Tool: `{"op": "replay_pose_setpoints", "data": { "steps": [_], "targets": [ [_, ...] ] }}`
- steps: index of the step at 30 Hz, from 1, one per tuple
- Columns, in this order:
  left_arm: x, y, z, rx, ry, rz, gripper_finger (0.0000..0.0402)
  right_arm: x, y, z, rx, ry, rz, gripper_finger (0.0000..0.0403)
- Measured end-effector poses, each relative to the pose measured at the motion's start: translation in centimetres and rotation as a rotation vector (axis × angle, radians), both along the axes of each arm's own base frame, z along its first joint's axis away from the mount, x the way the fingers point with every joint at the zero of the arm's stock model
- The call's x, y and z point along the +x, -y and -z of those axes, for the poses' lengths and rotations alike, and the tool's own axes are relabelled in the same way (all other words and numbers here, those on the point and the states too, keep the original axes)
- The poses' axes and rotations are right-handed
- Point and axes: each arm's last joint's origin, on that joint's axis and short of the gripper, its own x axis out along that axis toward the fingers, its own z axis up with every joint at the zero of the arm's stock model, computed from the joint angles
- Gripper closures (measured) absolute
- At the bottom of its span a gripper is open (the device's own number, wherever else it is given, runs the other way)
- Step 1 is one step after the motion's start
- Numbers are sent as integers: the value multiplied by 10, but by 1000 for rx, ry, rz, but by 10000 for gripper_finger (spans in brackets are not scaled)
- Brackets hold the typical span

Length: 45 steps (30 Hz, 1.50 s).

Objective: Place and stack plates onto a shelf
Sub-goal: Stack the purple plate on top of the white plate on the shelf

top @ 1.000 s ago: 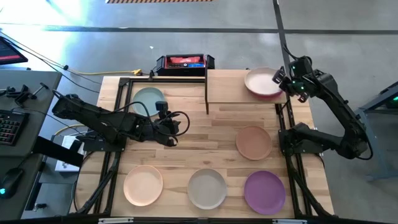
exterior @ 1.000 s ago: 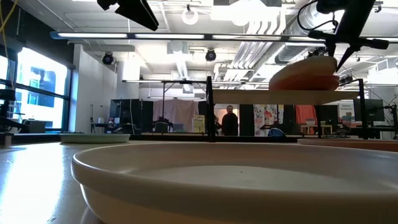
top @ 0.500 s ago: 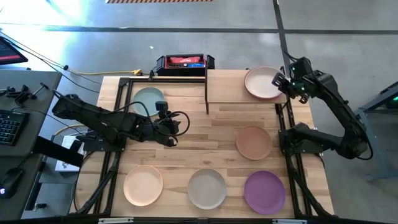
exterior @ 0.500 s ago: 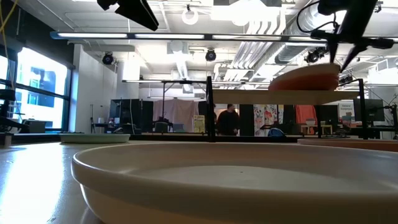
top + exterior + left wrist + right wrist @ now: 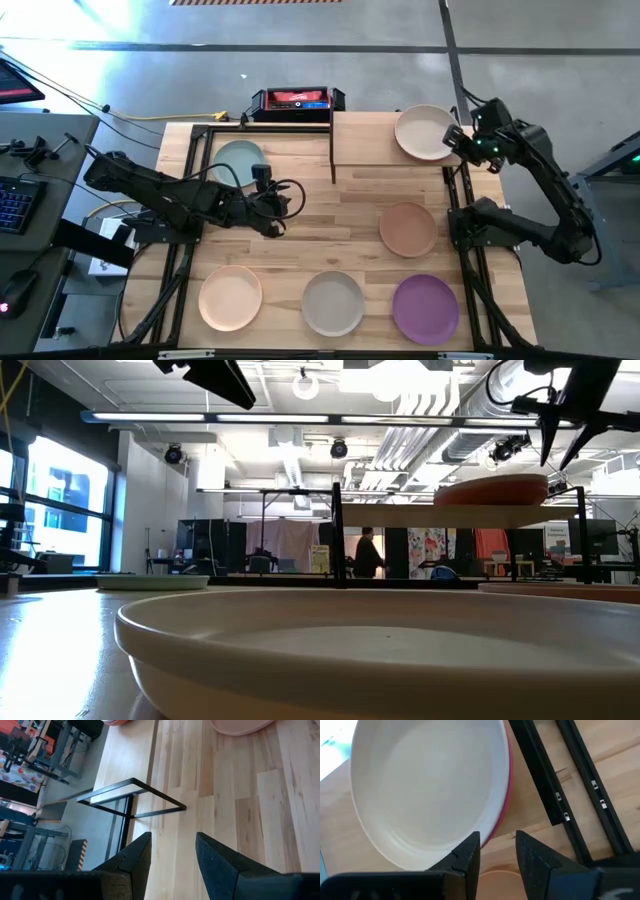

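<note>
Right hand [image 5: 458,137] hangs just off the right edge of the stacked plates on the shelf [image 5: 365,140], its two fingers [image 5: 465,857] parted with nothing between them; in the low view it sits above and to the right of the stack, clear of it. The cream plate [image 5: 424,131] lies on top of a magenta plate [image 5: 504,795], whose rim shows as a thin pink edge under the cream one in the right wrist view. Both rest flat at the right end of the raised light-wood shelf, beside its black frame posts [image 5: 555,785].

Left hand [image 5: 283,207] waits high over the left-middle of the worktop [image 5: 340,235], fingers [image 5: 135,857] spread and empty, pointing along the bare boards toward a thin black frame [image 5: 131,800].

A teal plate [image 5: 238,160] sits on the worktop at the back left, partly under the left arm. A tan plate [image 5: 408,228] lies on the right side of the worktop, in front of the shelf. Along the near edge stand three more plates in a row: a peach plate [image 5: 230,297] on the left, a pale grey plate [image 5: 333,302] in the middle and a purple plate [image 5: 425,308] on the right, each apart from its neighbour. The grey plate's rim fills the foreground of the low view.

A black and red box [image 5: 297,100] sits just behind the worktop. In the room beyond, a person [image 5: 366,553] stands far off.
</note>
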Motion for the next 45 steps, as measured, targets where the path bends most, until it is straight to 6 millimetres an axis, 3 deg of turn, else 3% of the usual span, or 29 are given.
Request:
{"op": "replay_pose_setpoints", "data": {
  "steps": [6, 15, 23, 35, 45],
  "targets": [
    [0, 0, 0, 0, -1, 0, 257, 2, 2, 1, 19, 15, -19, 299],
    [-2, -7, 4, -84, -28, -25, 257, 14, -11, -2, 116, 241, -333, 299],
    [-11, -15, 13, -212, -96, -135, 257, 33, -33, -2, 205, 274, -571, 300],
    [-28, -14, 24, -517, -250, -266, 257, 58, -72, -3, 242, 228, -753, 300],
    [-38, -13, 27, -583, -328, -356, 257, 102, -104, -3, 165, 270, -940, 300]
  ]
}}
